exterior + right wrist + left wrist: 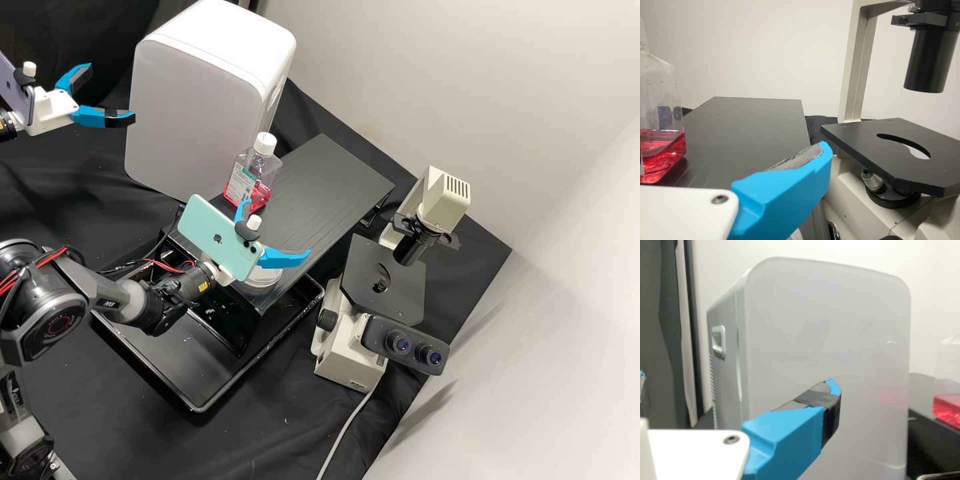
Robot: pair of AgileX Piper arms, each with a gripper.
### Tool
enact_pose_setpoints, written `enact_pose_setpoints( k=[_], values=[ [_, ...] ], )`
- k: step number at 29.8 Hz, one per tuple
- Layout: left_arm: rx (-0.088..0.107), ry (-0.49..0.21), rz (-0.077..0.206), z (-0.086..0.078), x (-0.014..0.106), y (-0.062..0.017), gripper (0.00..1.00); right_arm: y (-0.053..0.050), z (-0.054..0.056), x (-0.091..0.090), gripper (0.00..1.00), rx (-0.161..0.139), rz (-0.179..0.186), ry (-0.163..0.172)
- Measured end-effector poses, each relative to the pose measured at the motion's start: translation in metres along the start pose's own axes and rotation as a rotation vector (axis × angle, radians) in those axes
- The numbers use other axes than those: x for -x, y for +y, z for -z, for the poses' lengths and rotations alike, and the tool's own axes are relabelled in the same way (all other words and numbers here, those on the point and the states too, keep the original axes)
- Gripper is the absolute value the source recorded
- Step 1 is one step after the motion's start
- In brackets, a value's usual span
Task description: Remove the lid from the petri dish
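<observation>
Centre of the high view: the right gripper [278,227] hides most of what may be the petri dish [261,283]; the left arm [5,125] runs off the left edge

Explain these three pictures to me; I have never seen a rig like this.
These are two robot arms at a black bench. The big picture comes from a fixed camera looking down. The other two come from cameras on each arm's wrist, so each shows one of its own blue fingers up close. The left gripper hangs open beside a white box, holding nothing. The right gripper, also open and empty, is over a clear round petri dish at the near end of a raised black platform; whether it touches the dish I cannot tell. On the platform stands a flask of red liquid. Beside it sits a microscope, and a black tray lies underneath.
</observation>
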Motion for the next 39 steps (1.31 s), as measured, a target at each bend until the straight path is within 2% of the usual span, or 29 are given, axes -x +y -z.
enact_pose_setpoints(
  k=[3,6,9,13,19,21,22,26,30,35,39],
  values=[
    [0.020,-0.006,0.009,-0.002,0.000,-0.0035,1.00,0.000,0.000,0.000,1.00,0.000,0.000,0.000],
    [0.020,-0.005,0.029,-0.002,0.001,-0.0089,1.00,0.000,0.000,0.000,1.00,0.000,0.000,0.000],
    [0.035,-0.002,0.039,-0.001,0.002,-0.0115,1.00,0.000,0.000,0.000,1.00,0.000,0.000,0.000],
    [0.056,-0.046,0.059,-0.004,0.005,-0.0141,1.00,0.000,0.000,0.000,1.00,0.000,0.000,0.000],
    [0.032,-0.107,0.074,-0.010,0.006,-0.0156,1.00,0.000,0.000,0.000,1.00,0.000,0.000,0.000],
    [0.012,-0.108,0.078,-0.009,0.007,-0.0167,1.00,0.000,0.000,0.000,1.00,0.000,0.000,0.000],
    [-0.007,-0.107,0.083,-0.009,0.008,-0.0179,1.00,0.000,0.000,0.000,1.00,0.000,0.000,0.000],
    [-0.110,-0.142,0.111,-0.006,0.012,-0.0229,1.00,0.000,0.000,0.000,1.00,0.000,0.000,0.000],
    [-0.172,-0.214,0.129,-0.001,0.014,-0.0174,1.00,0.000,0.000,0.000,1.00,0.000,0.000,0.000],
    [-0.214,-0.218,0.115,0.011,0.016,0.0020,1.00,0.000,0.000,0.000,1.00,0.000,0.000,0.000],
    [-0.220,-0.210,0.111,0.014,0.017,0.0115,1.00,0.000,0.000,0.000,1.00,0.000,0.000,0.000]
  ],
)
